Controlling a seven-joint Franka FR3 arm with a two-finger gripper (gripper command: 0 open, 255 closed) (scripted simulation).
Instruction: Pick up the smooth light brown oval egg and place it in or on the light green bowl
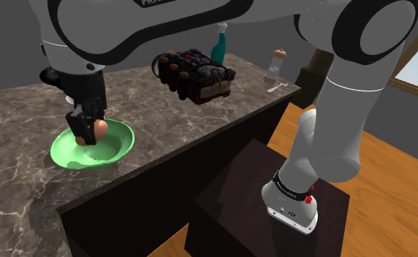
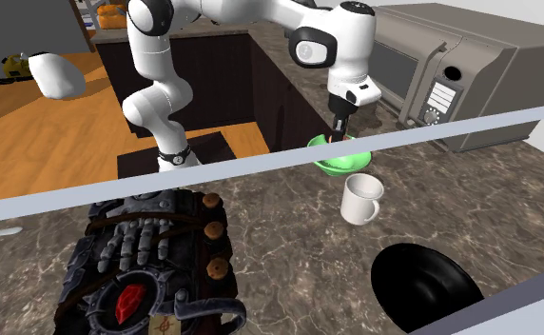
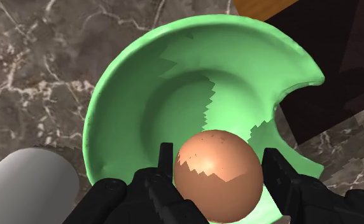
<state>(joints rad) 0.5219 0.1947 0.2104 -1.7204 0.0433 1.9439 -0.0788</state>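
A light brown egg (image 1: 100, 130) (image 3: 219, 175) sits between the black fingers of my gripper (image 1: 90, 135) (image 3: 219, 156), which is shut on it. The egg hangs just above the inside of the light green bowl (image 1: 123, 142) (image 3: 142, 76), over the side of the bowl nearer the counter's front edge. The bowl rests on the dark marble counter (image 1: 25, 182). In the second exterior view the gripper (image 2: 338, 133) points straight down over the green bowl (image 2: 341, 164); the egg is too small to make out there.
A white mug (image 2: 360, 200) (image 3: 28, 184) stands close beside the bowl. A dark ornate chest (image 1: 196, 73) (image 2: 156, 257), a teal bottle (image 1: 219, 47) and a grinder (image 1: 275, 66) sit farther along the counter. A microwave (image 2: 451, 76) and a black bowl (image 2: 422, 285) are nearby.
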